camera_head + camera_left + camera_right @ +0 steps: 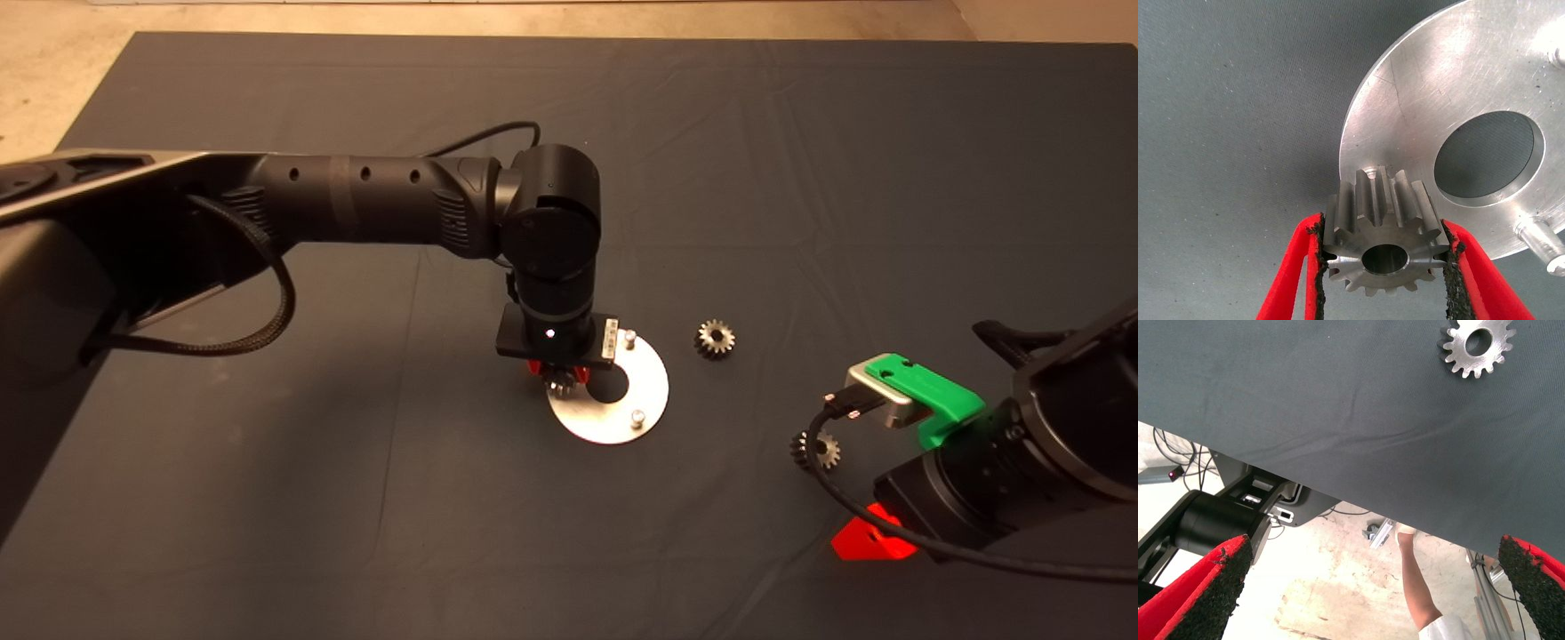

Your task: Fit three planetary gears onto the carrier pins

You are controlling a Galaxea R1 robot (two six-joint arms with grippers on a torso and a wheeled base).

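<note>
On the dark tabletop (356, 498), your right gripper (1371, 593) idles open near a loose gear (816, 450). Your left gripper (1385, 267) grasps another gear (1381, 237) over the disc (653, 382); a misaligned bore could jam on its pin.

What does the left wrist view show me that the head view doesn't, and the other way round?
Only the left wrist view shows the left gripper with its fingers clamped on a planetary gear, bore open, at the carrier disc's edge.

Only the head view shows two loose gears on the mat, one beyond the disc, one near the right gripper, which waits at the lower right edge.

Both show the disc, its central hole, two bare pins, and the held gear.
</note>
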